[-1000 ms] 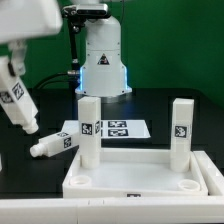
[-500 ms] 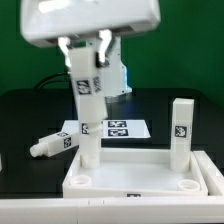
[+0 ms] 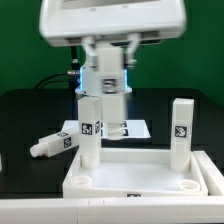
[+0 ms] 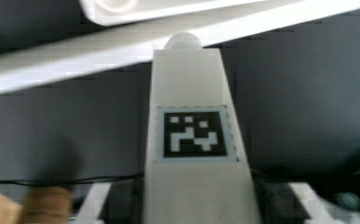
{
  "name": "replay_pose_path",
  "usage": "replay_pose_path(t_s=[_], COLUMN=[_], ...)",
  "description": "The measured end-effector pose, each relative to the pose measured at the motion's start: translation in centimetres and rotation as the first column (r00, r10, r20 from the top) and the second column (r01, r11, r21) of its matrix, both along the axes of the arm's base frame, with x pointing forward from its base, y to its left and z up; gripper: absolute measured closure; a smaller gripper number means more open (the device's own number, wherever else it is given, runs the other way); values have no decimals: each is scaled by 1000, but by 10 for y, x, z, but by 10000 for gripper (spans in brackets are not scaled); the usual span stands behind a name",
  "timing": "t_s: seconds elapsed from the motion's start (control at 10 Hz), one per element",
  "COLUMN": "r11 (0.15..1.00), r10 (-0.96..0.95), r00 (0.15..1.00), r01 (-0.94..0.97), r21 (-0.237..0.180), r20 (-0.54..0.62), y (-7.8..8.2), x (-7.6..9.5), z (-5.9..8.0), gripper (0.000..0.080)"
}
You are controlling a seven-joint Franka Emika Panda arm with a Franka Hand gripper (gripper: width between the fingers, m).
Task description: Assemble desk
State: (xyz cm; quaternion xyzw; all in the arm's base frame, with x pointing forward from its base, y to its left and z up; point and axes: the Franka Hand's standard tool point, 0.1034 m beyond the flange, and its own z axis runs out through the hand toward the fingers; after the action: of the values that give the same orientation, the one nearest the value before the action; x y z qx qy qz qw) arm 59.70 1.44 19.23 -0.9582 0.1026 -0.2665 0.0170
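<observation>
1 held leg (image 4: 195, 120) sits grasped between the gripper (image 3: 107, 78) fingers. Below the gripper lies the tabletop (image 3: 140, 180). The near standing leg (image 3: 89, 135) is close by and the far standing leg (image 3: 181, 128) well apart.

White arm (image 3: 112, 22), blue-lit base (image 3: 104, 68)

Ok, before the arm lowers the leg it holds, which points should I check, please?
1. Held leg sits firmly in the tool: ok, fingers on both sides.
2. Near-left socket and near-right socket empty: ok.
3. Held leg centred over a socket: cannot tell.
4. Far-left leg and far-right leg standing upright: ok.
5. Loose leg lies clear of the tabletop: ok.
</observation>
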Motion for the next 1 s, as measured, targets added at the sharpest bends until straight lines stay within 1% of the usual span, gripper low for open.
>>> replay_pose_path(t_s=[0.1, 0.2, 0.3, 0.6, 0.7, 0.8, 0.9, 1.0], r11=[999, 999, 999, 999, 996, 987, 968, 964], r10=[29, 16, 21, 24, 85, 155, 235, 247], r00=[999, 1000, 1000, 1000, 996, 987, 971, 968], r01=[-29, -16, -21, -24, -86, -156, -237, -250], r21=[20, 30, 26, 24, -5, -41, -85, -93], r20=[-30, -2, -7, -7, -21, -32, -39, -39], y=[32, 43, 42, 42, 56, 75, 90, 94], x=[1, 0, -2, -2, 3, 12, 17, 15], z=[-3, -4, -7, -7, -9, -13, -21, -27], gripper=[514, 514, 514, 514, 514, 514, 514, 514])
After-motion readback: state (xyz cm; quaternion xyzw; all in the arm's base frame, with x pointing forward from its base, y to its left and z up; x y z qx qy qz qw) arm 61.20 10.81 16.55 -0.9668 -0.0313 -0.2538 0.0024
